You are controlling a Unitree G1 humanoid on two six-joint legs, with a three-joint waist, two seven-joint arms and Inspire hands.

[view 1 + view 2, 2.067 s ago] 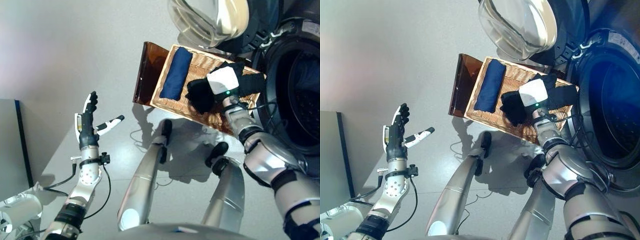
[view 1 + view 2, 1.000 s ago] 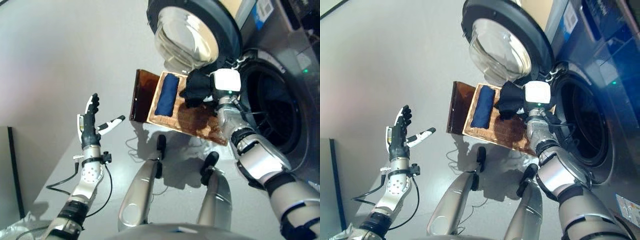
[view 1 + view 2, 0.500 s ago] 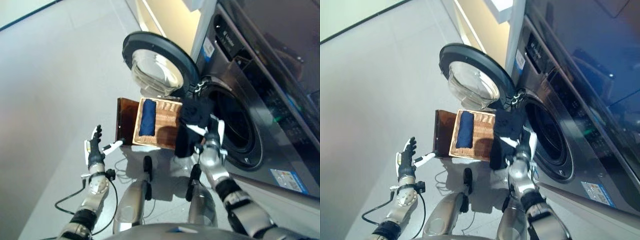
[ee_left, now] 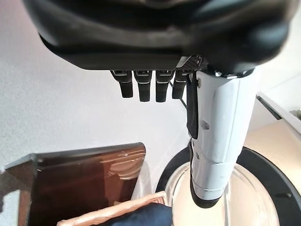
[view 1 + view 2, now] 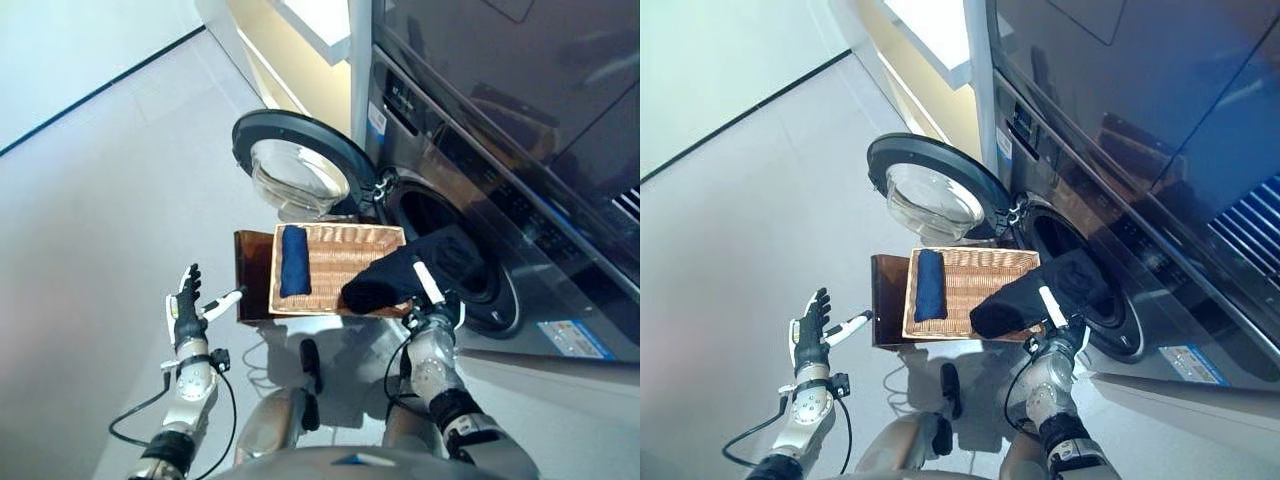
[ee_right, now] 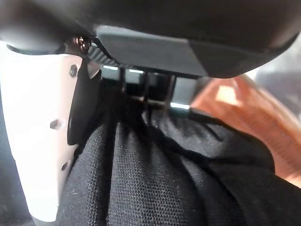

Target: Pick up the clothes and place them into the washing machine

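1. The right hand (image 5: 432,300) has its fingers clenched round a black knitted garment (image 5: 400,275), which hangs in a bunch between the rectangular woven wicker basket (image 5: 340,262) and the round drum opening of the dark grey front-loading washing machine (image 5: 445,245). The right wrist view shows the cloth gathered tightly under the fingers.
2. Judged risk: the garment droops well below the hand, so a trailing fold could catch on the rim of the drum opening or on the basket's edge and be pulled out of the grasp on the way in.
3. Judged risk: if the hand lets go too early, the cloth may drape over the sill of the opening instead of landing inside the drum.
4. The round glass-fronted door (image 5: 300,170) stands swung open beside the opening, just behind the basket; an arm sweeping wide could knock it.
5. A folded dark blue cloth (image 5: 293,260) lies in the basket, at the end farthest from the drum opening, not yet picked up.
6. The left hand (image 5: 188,310) is held up with relaxed, spread fingers, empty, well apart from the basket.
7. Hard to make out: the drum's interior is dark, so what is inside cannot be told; the garment hides most of the right hand's fingers in the eye views.
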